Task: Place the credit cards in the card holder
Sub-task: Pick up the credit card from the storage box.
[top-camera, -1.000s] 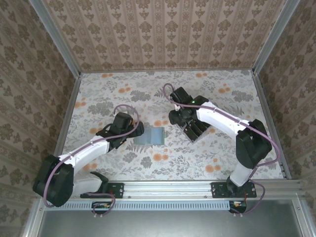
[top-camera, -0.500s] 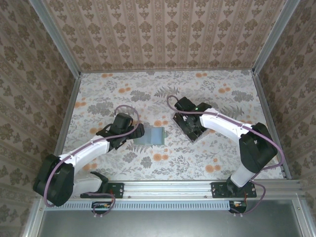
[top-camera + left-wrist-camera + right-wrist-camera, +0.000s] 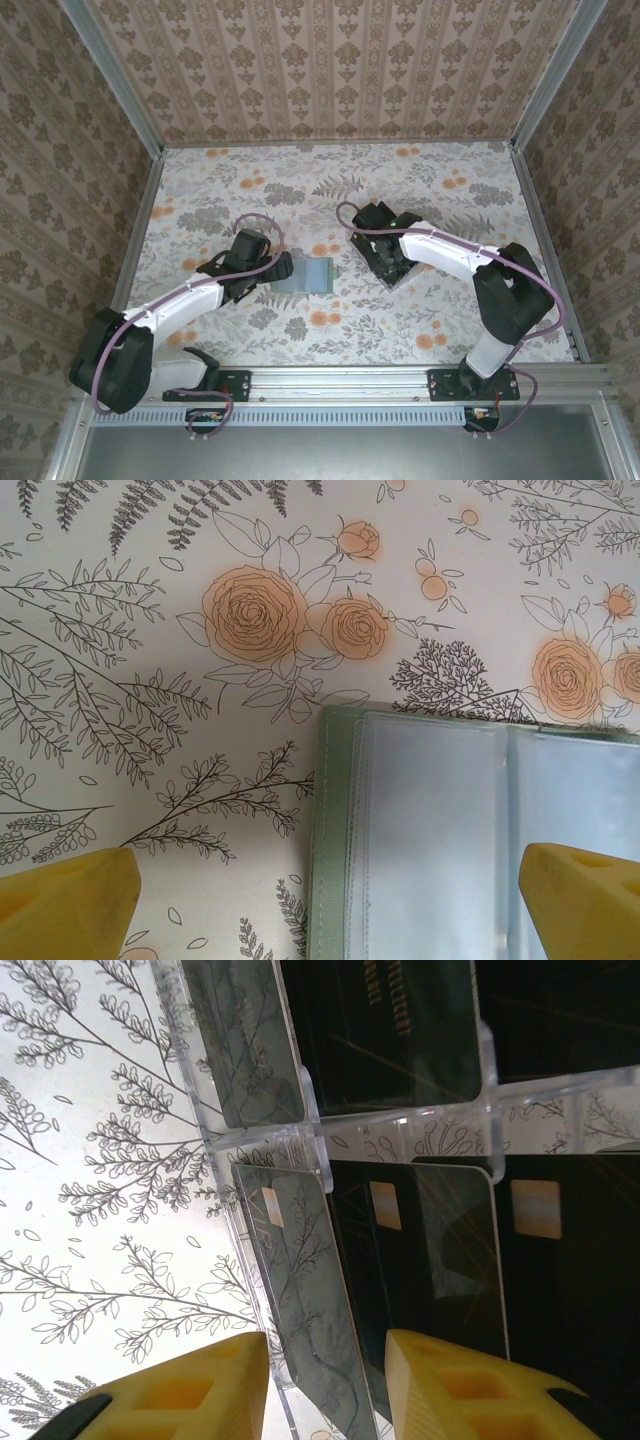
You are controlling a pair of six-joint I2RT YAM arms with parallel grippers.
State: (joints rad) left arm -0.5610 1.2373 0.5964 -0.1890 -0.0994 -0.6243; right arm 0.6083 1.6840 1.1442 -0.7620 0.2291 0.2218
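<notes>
Left gripper [image 3: 277, 268]: hovers low over the floral-printed tabletop [image 3: 230, 190], at the left edge of the sage-green folding card holder [image 3: 308, 275].

Left wrist view: the card holder [image 3: 420, 840] lies open and flat, with its bluish-grey pockets facing up and a green border along its left side. The left gripper [image 3: 325, 905] has its jaws spread wide. One yellow fingertip [image 3: 65, 900] sits over bare tabletop and the other over the holder's right half. It holds nothing, and the fingers are clear of the surface.

Right gripper [image 3: 385, 254]: sits over the clear plastic rack [image 3: 400, 272], to the right of the card holder and well apart from it.

Right wrist view: the dark rectangular credit cards [image 3: 420, 1280], with gold chips, stand in rows between the clear dividers of the rack [image 3: 400, 1125]. The right gripper [image 3: 325, 1395] has its jaws narrowed to a partial gap. They straddle the leftmost card of the near row, which leans against the rack's end wall. Whether the fingers are pressing on that card cannot be told.
</notes>
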